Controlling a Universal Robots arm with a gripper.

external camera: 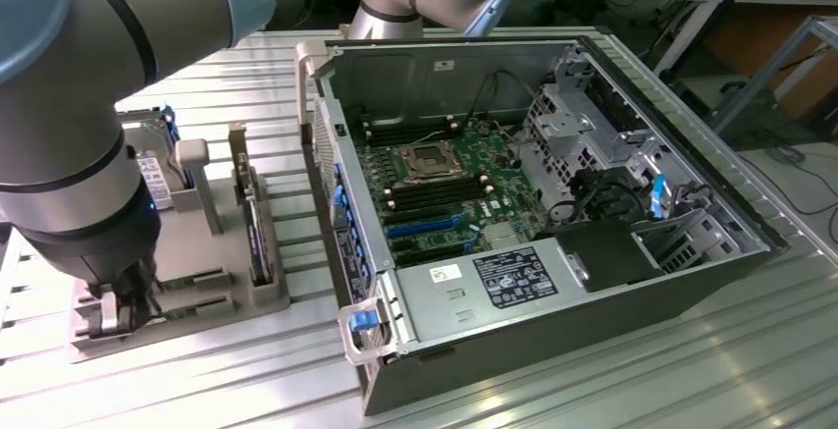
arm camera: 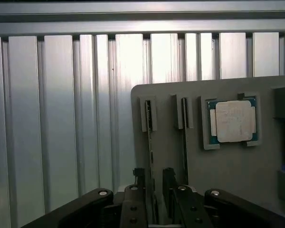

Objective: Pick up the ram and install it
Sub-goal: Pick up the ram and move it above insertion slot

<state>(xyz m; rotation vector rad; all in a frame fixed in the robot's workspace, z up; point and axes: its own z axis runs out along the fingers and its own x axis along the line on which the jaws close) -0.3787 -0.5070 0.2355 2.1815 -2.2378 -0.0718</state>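
Wrist view: the gripper [arm camera: 153, 175] is straddling the ram [arm camera: 149, 142] in its tray [arm camera: 166, 156], jaws narrowly apart. It looks to be working the grasping step, eight o'clock from the computer case [external camera: 524, 370].

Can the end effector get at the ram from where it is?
Likely yes. The end effector hangs over the holder with a finger on either side of the upright ram, and nothing lies between them.
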